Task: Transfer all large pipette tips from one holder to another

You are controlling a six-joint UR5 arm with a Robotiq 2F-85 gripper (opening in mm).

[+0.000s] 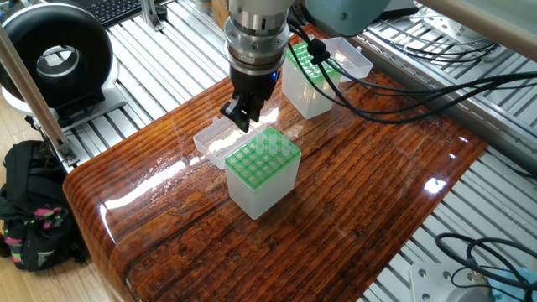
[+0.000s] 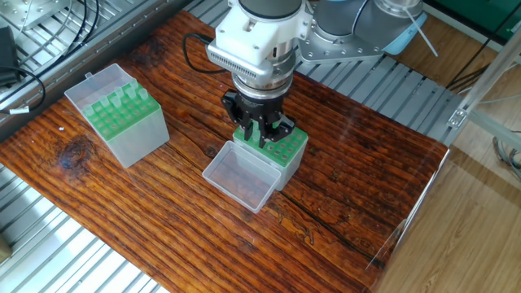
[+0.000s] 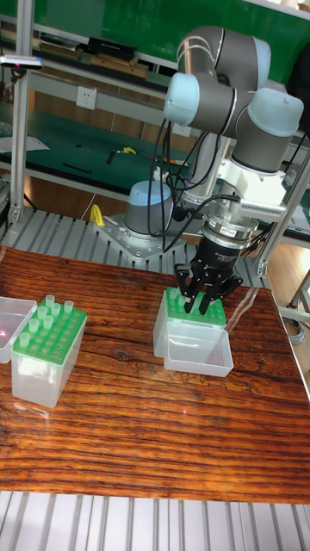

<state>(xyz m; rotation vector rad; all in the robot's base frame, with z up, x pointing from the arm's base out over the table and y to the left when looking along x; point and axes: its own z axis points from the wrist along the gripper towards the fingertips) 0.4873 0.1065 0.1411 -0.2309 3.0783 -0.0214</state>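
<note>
So here we've got the arm's hand (image 2: pixel 262 134) hanging right over the back edge of the near tip box (image 2: pixel 279 151), the one with the green grid top, pointing straight down at it. Its hinged clear lid (image 2: pixel 240 176) is flipped open and hanging from the box's top edge, above the bench (image 2: pixel 350 179). From the tall view the hand (image 3: pixel 207 295) sits low over the green rack, fingers spread a little, but we honestly can't tell if it's pinching anything, since the fingertips blend into the green holes in every view. We can also make out some tips sitting in this box; in the one fixed view the box (image 1: pixel 262 170) shows a few pale tips standing up near its far corner. More large pipette tips (image 3: pixel 50 308) are in the other box (image 3: pixel 44 354), well apart toward the other end of the bench: whitish tubes poking up out of its green top, bunched along the back rows. That box (image 2: pixel 120 122) also has its lid open behind it. A bundle of black cables (image 1: pixel 394 92) trails off the arm across the bench edge.
</note>
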